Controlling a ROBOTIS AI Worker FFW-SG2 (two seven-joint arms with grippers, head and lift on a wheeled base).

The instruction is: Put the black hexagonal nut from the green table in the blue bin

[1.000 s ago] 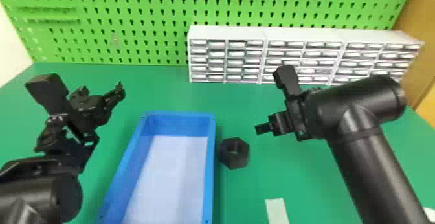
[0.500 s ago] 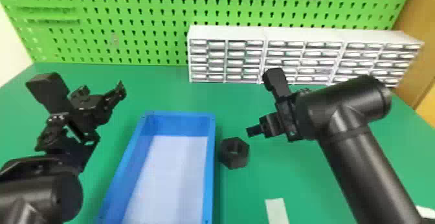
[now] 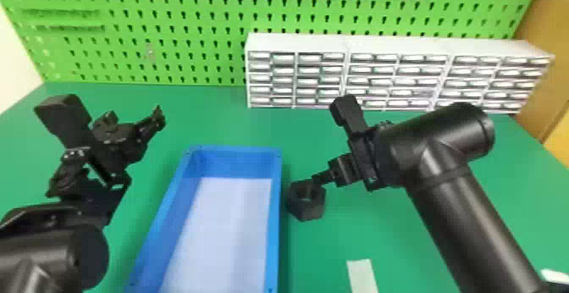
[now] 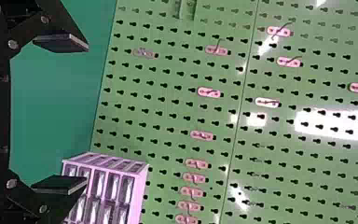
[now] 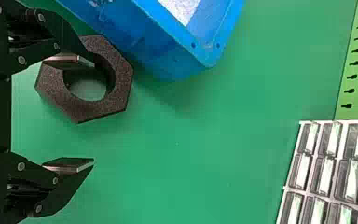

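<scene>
The right claw (image 3: 338,171) is spread; its two flat black fingers keep a wide gap, and nothing is pinched. In the right wrist view, one finger is over the black hexagonal nut (image 3: 305,211) and reaches across the edge of its round hole; I cannot tell if they touch. The other finger is away from the nut, over the green bench (image 3: 203,114).

The nut lies flat on the bench, just beside the long blue rectangular bin (image 3: 274,228), at 3 o'clock from it. The white bottom of the bin is visible.

The left claw (image 3: 131,133) is also spread, above the bench at 10 o'clock from the bin, with nothing pinched.

From the nut, a white cabinet with many small drawers (image 3: 296,44) stands at 1 o'clock, and a flat white strip (image 3: 362,275) lies at 5 o'clock. At 12 o'clock, behind the bench, is a bright green perforated board (image 3: 169,42).
</scene>
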